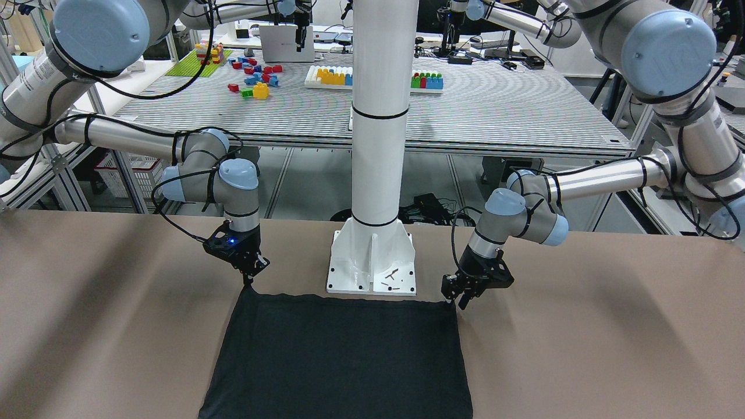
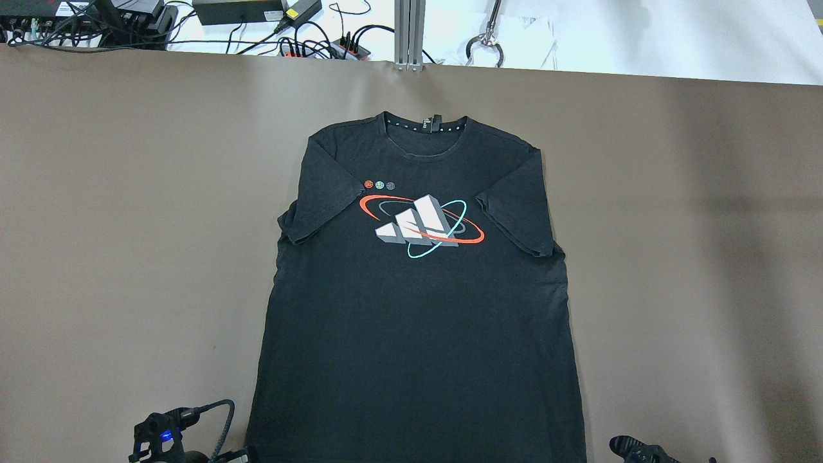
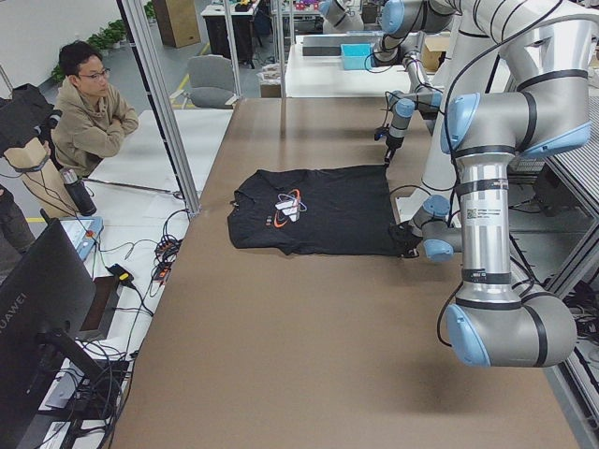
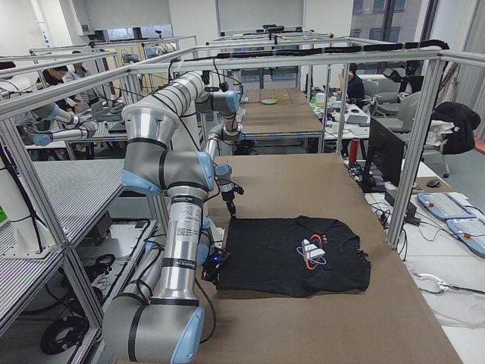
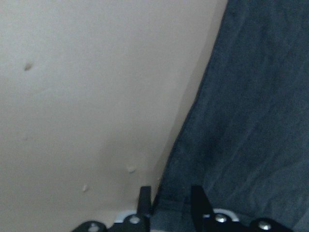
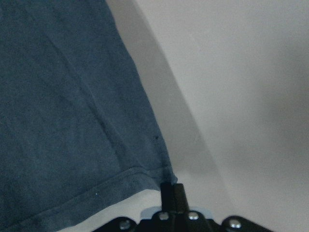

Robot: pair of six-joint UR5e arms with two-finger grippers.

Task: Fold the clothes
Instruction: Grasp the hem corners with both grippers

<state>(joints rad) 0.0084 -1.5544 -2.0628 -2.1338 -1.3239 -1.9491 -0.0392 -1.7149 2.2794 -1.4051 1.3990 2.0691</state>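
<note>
Centrally: black T-shirt (image 2: 418,308), flat on brown table (image 2: 128,225), long axis running away from robot, collar far, hem beside white pillar base plate (image 1: 372,273); left gripper (image 1: 457,299) parted astride one hem corner, right gripper (image 1: 249,280) clenched at the other

T-shirt (image 2: 411,321) hem, left gripper (image 1: 457,301) and right gripper (image 1: 249,280) fingertips below the overhead view's bottom edge

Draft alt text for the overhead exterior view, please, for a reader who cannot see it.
A black soft-fabric T-shirt with a white, red and teal chest print lies flat on a brown table, collar at the far side. Parts of the left gripper and right gripper show beside its hem corners.
</note>
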